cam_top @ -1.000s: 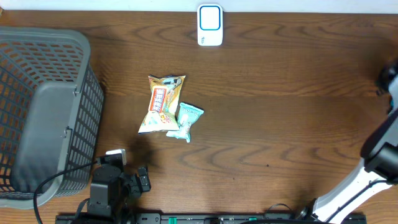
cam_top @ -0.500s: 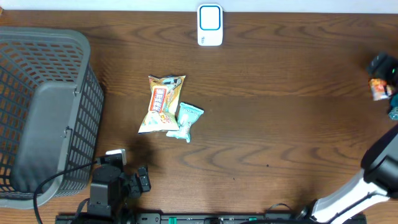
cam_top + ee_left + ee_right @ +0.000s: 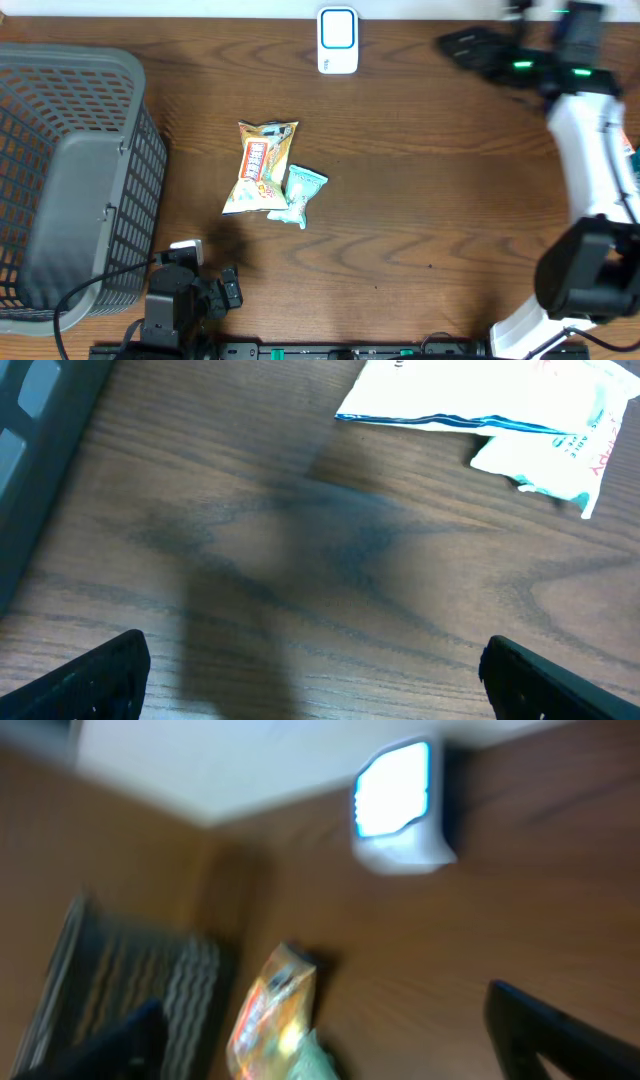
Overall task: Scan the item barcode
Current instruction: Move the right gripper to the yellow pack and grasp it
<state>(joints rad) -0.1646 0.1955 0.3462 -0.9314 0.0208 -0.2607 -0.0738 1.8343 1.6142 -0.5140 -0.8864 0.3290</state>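
A: Where do the items lie?
B: Near the middle of the bench (image 3: 450,220). A yellow snack bag (image 3: 262,166) lies flat with its red-and-white label up, and a small teal packet (image 3: 300,195) lies touching its lower right corner. Neither is held.
A: And the scanner?
B: The white scanner (image 3: 338,40) with the blue-framed face stands at the far edge of the bench, well apart from both packets.
A: The left gripper?
B: The left gripper (image 3: 315,678) sits low at the near edge, just beside the grey mesh basket (image 3: 140,200). In its wrist view the two fingertips (image 3: 100,675) stand wide apart, with bare wood between them; the bag's white edge and the teal packet show at the top right of that view, clear of the fingers.
A: The right one?
B: The right gripper (image 3: 470,48) is up at the far right of the bench, to the right of the scanner, and blurred in the overhead view. Its own camera is blurred too, yet the two dark fingertips (image 3: 545,1035) show at the lower corners, spread apart with nothing between them. That view looks toward the scanner, with the snack bag and the basket's rim lower left.
A: Anything in the basket?
B: No, it is empty; the grey shape inside it is its own floor
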